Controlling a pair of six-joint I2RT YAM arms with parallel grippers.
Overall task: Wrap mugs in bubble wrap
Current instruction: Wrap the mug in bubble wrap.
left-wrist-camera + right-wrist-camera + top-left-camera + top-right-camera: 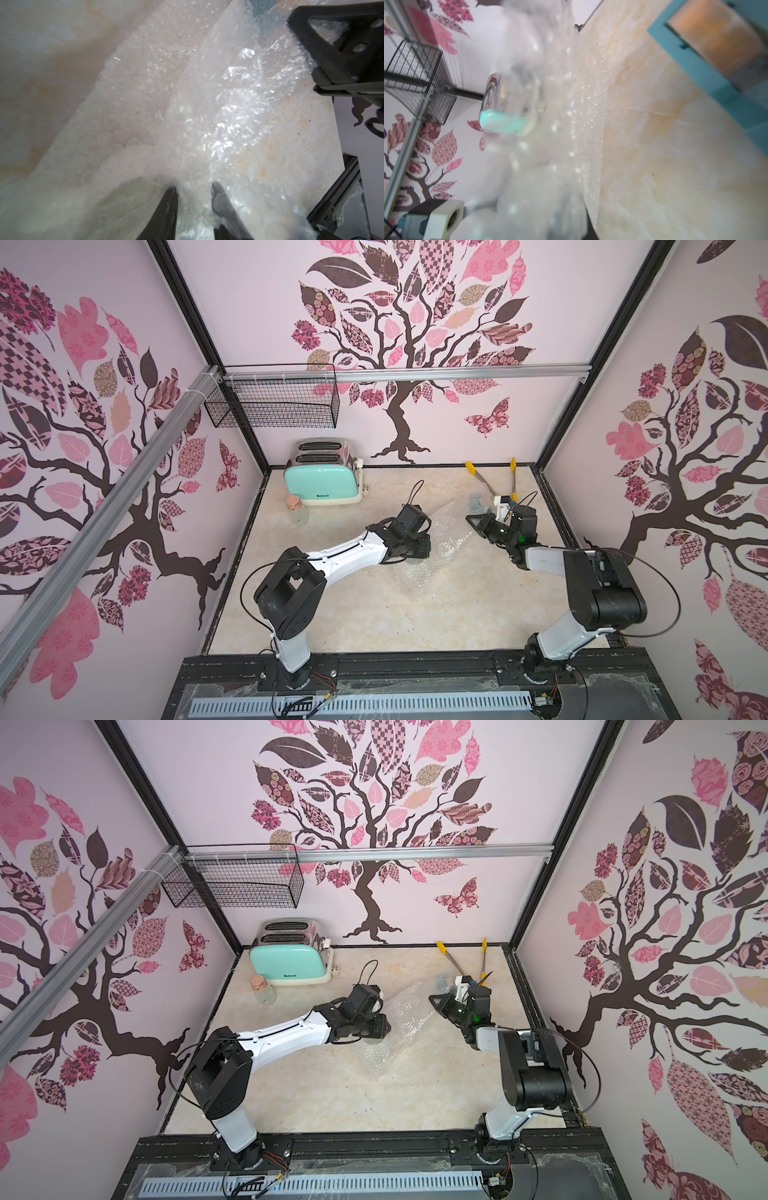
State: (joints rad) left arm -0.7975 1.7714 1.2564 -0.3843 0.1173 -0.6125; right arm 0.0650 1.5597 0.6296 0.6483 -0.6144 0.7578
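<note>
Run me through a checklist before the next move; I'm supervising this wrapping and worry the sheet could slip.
1. Left gripper grips the bubble wrap: not ok, the sheet is loose between its part-open jaws.
2. Right gripper grips the wrap: ok, it is shut at the sheet's edge, which rises toward it.
3. Mug position under the wrap is known: cannot tell, no view shows it clearly.
4. Room around the right gripper: not ok, the tape dispenser and tongs lie close beside it.
5. Glass bottle and toaster are off the sheet: ok, both stand apart from it.
</note>
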